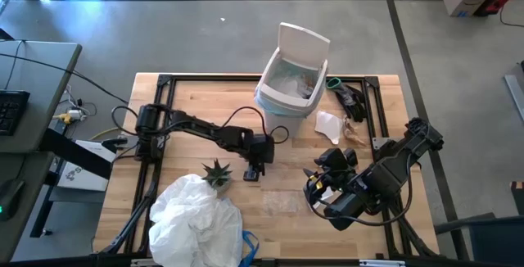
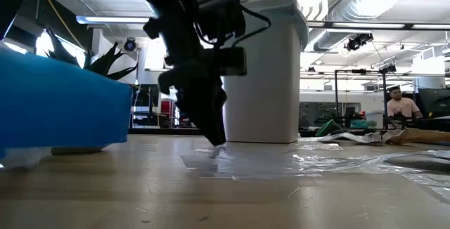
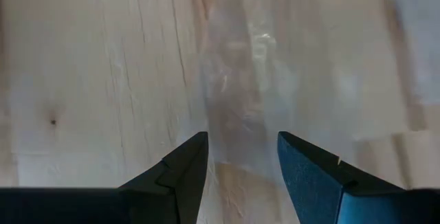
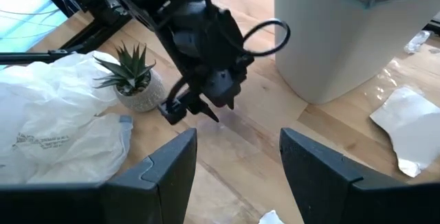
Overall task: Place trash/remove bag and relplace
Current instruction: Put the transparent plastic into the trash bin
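The white bin (image 1: pixel 291 79) stands at the table's far middle, lid up, with the light-blue bag (image 1: pixel 293 83) lining it. Trash lies on the table. A clear crinkled wrapper (image 3: pixel 240 80) lies flat in front of the bin (image 2: pixel 281 162). A white paper scrap (image 1: pixel 330 125) and a brown paper piece (image 1: pixel 354 133) lie to the bin's right. My left gripper (image 3: pixel 240 165) is open and low over the wrapper, pointing steeply down, a finger on either side of it. My right gripper (image 4: pixel 237 169) is open, high over the right half. My left gripper has its fingertips (image 2: pixel 216 143) down at table level on the clear wrapper's left edge (image 2: pixel 211 155). I cannot tell whether they touch the wrapper. The wrapper lies flat on the wood between the open fingers.
A small green spiky potted plant (image 1: pixel 217 173) stands just left of my left gripper. A big crumpled white plastic bag (image 1: pixel 196 218) lies at the near left with a blue piece (image 1: pixel 247 246) beside it. Dark items (image 1: pixel 348 97) lie right of the bin. A person (image 2: pixel 402 102) sits far behind.
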Action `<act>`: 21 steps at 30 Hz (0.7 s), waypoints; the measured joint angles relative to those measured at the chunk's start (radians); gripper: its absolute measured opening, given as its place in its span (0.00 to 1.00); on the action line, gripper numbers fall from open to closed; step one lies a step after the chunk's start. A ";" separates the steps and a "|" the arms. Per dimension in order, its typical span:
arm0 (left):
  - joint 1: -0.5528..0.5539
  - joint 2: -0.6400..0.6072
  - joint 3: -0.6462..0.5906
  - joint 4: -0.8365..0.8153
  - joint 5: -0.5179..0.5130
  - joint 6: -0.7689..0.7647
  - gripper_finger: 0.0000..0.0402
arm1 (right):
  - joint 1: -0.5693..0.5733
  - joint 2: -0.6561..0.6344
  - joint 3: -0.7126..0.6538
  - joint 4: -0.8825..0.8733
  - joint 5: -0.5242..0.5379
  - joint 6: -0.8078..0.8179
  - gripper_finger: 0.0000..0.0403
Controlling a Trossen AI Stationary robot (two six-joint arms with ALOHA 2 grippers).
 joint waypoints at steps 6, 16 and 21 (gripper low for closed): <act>0.006 0.041 0.004 0.031 -0.002 -0.055 0.40 | 0.000 0.000 0.000 0.006 0.000 0.000 0.48; 0.004 0.065 0.005 0.019 0.033 -0.065 0.14 | 0.000 0.000 0.000 0.019 0.000 0.000 0.48; 0.004 0.067 0.025 -0.018 0.093 -0.081 0.02 | 0.000 0.000 0.000 0.019 0.000 0.000 0.48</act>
